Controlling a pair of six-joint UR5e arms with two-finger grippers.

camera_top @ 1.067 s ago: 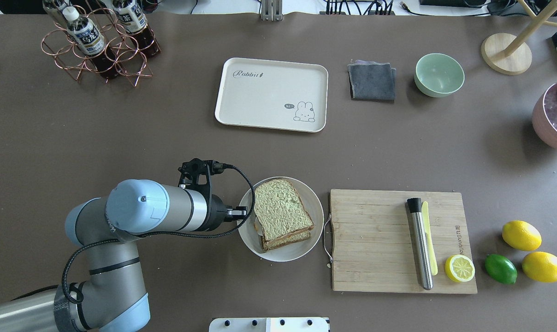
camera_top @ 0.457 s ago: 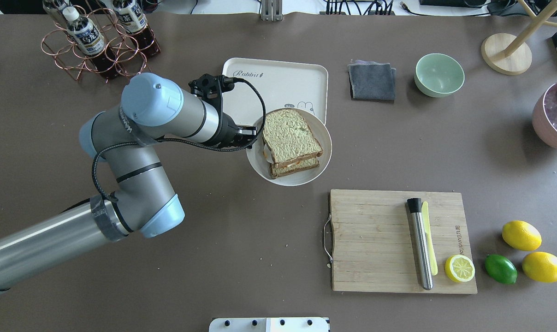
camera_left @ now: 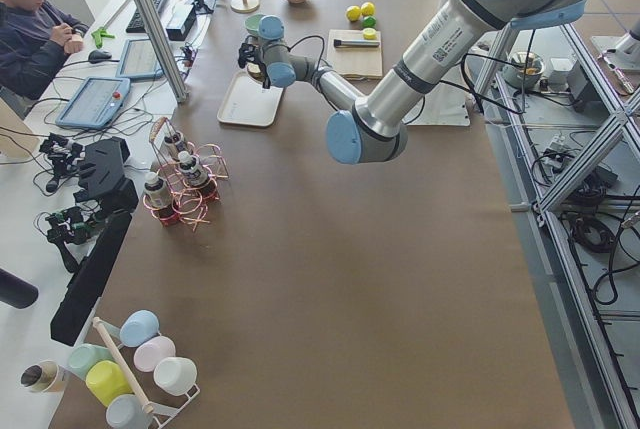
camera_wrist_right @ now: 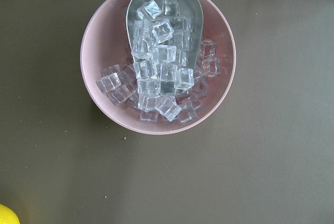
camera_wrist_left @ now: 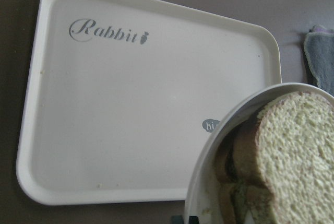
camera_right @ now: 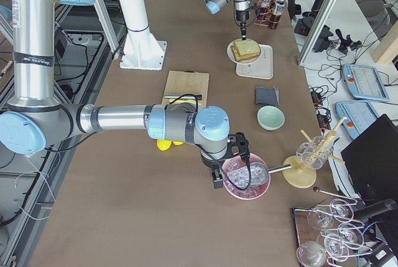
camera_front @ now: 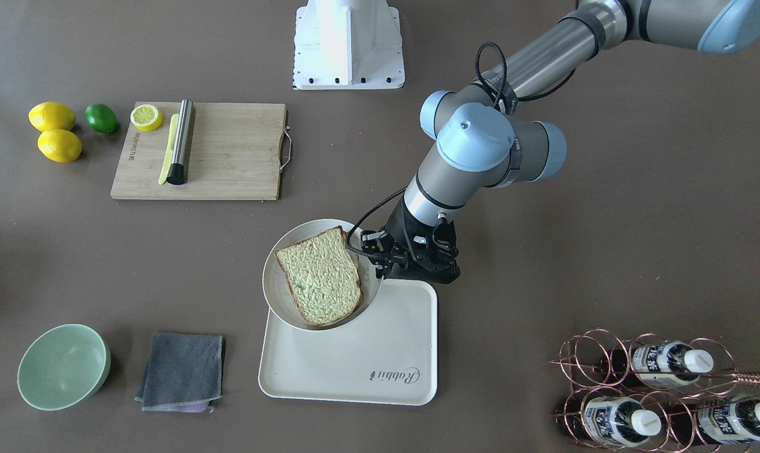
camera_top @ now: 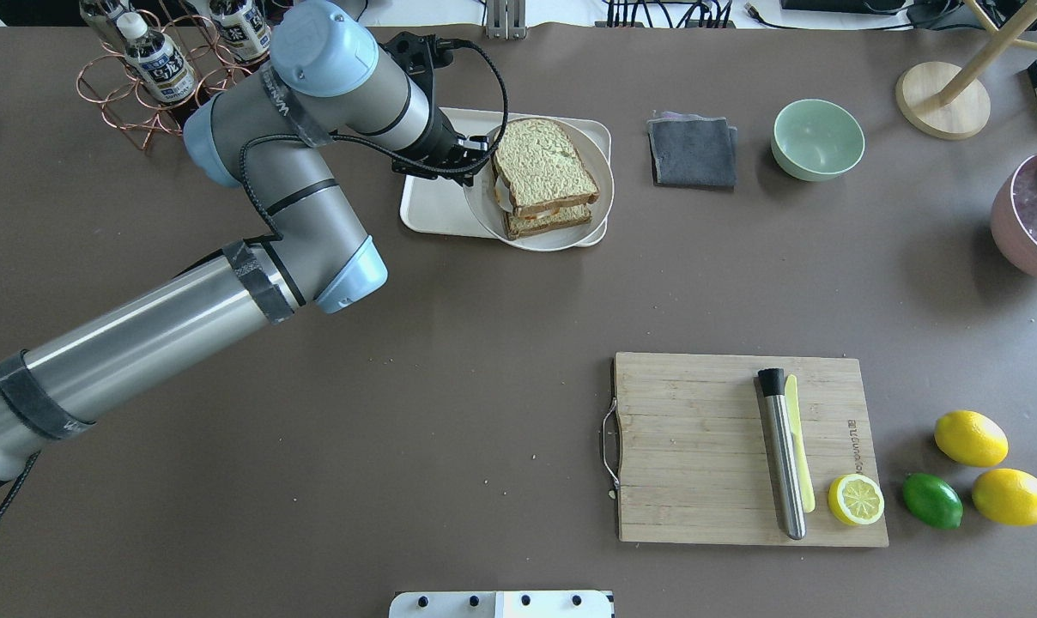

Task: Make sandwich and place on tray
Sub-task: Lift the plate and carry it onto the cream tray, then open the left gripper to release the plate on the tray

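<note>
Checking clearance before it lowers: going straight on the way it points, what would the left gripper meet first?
Probably the tray: the left gripper, shut on the rim of the plate, points down near the tray's robot-side edge. The gap is unclear.

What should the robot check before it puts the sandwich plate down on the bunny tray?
1. Left end effector clamped on round white plate rim: ok.
2. Brown-crusted bread sandwich stacked whole on plate: ok.
3. Plate centred over cream plastic tray: not ok, it overhangs one corner.
4. Plate touching tray: cannot tell.
</note>
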